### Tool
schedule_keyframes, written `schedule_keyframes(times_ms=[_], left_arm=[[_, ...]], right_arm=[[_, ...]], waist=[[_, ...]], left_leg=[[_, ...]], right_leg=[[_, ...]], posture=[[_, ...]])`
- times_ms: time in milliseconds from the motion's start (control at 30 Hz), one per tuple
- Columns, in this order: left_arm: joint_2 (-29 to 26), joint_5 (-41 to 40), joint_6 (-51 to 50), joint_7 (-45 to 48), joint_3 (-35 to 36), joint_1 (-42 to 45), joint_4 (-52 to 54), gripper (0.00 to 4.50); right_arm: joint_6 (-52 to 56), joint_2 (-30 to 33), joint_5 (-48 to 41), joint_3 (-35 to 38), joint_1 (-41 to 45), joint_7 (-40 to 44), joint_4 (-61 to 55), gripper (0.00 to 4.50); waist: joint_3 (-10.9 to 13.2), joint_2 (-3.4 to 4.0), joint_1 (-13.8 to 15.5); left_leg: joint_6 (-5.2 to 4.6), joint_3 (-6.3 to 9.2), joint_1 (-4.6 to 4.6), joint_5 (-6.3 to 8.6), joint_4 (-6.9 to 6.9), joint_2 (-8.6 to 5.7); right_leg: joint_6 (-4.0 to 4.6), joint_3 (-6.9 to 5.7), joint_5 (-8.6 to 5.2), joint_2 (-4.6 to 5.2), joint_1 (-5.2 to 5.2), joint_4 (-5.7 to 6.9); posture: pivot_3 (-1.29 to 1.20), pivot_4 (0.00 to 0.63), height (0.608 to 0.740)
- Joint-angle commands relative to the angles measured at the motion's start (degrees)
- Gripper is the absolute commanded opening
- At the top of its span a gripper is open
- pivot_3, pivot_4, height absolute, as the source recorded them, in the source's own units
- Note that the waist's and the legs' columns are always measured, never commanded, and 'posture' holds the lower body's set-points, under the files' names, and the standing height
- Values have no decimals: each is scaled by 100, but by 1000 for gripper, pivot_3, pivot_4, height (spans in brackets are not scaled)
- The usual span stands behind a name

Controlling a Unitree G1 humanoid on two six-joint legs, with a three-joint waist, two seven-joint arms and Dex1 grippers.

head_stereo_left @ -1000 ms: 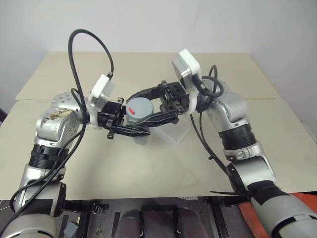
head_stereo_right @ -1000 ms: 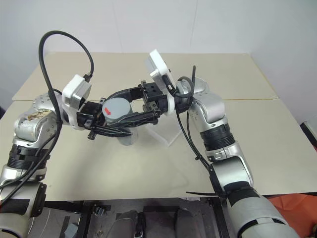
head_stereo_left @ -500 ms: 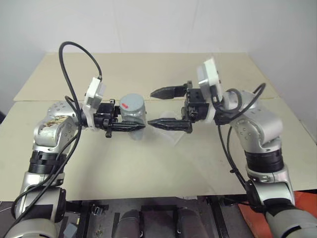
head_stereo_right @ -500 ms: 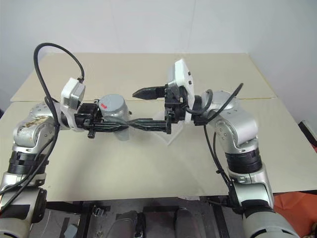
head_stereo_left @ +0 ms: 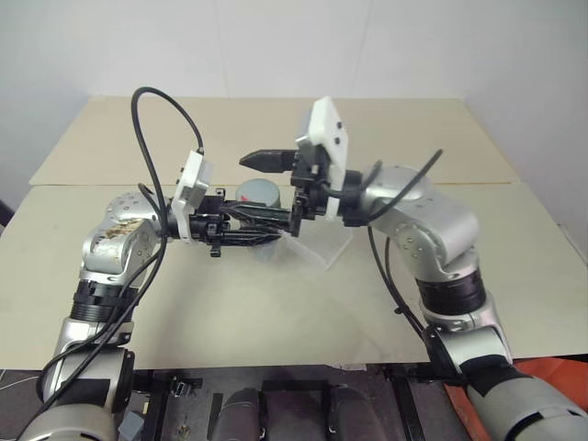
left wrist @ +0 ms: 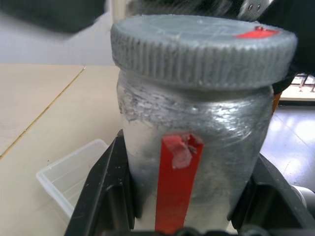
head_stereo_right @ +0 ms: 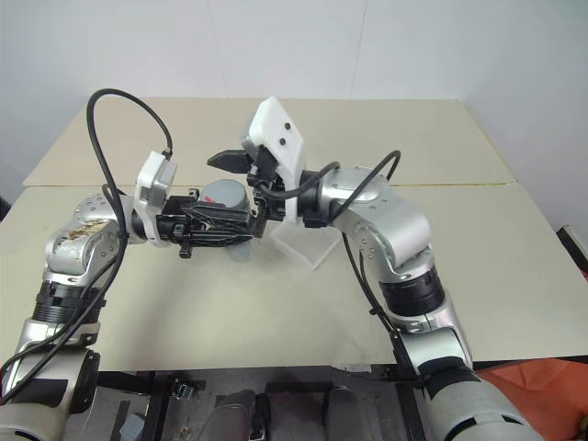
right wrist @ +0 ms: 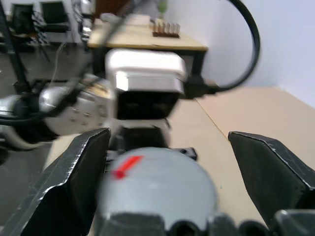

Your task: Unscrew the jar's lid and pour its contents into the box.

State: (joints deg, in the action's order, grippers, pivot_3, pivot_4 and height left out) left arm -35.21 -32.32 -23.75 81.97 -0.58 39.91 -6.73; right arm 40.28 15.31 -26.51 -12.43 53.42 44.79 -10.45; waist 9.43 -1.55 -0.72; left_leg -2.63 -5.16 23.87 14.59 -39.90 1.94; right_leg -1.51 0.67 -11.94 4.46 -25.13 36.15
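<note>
My left gripper (head_stereo_left: 254, 230) is shut on the body of the jar (left wrist: 194, 147), holding it upright above the table. The jar's side carries a red strip, and the grey lid (head_stereo_left: 260, 192) with a small red mark sits on top. Level with the lid is my right gripper (head_stereo_left: 257, 188), open, one finger behind it and one in front; the right wrist view shows the fingers (right wrist: 81, 169) standing clear of the lid (right wrist: 157, 189) on both sides. The clear box (head_stereo_left: 328, 246) lies on the table just right of the jar. The contents are hidden.
The beige table (head_stereo_left: 230, 303) spreads around both arms, with a seam across it behind the jar and its front edge close to me. Black cables loop above the left wrist (head_stereo_left: 161, 101) and beside the right forearm (head_stereo_left: 404, 184).
A second ago my right gripper was closed around the lid. It opened, swung off to the right, then came back around the lid, still open. The left gripper has kept hold of the jar.
</note>
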Motion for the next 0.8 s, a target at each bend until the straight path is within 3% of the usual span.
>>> schedule_keyframes(times_ms=[33,800], left_arm=[[-107,-69,113,84,144,124,150,1944],[-562,-186,36,253,432,-135,300,1944]], right_arm=[[-219,60,170,110,125,-64,86,4467],[-256,1088,-28,673,-173,103,213,4467]], waist=[[0,0,-4],[0,0,34]], left_leg=[[0,0,1,0,0,0],[-1,-1,2,0,0,-2]], right_leg=[[0,0,0,0,0,1],[0,-3,0,4,3,-6]], posture=[[0,150,740],[0,150,740]])
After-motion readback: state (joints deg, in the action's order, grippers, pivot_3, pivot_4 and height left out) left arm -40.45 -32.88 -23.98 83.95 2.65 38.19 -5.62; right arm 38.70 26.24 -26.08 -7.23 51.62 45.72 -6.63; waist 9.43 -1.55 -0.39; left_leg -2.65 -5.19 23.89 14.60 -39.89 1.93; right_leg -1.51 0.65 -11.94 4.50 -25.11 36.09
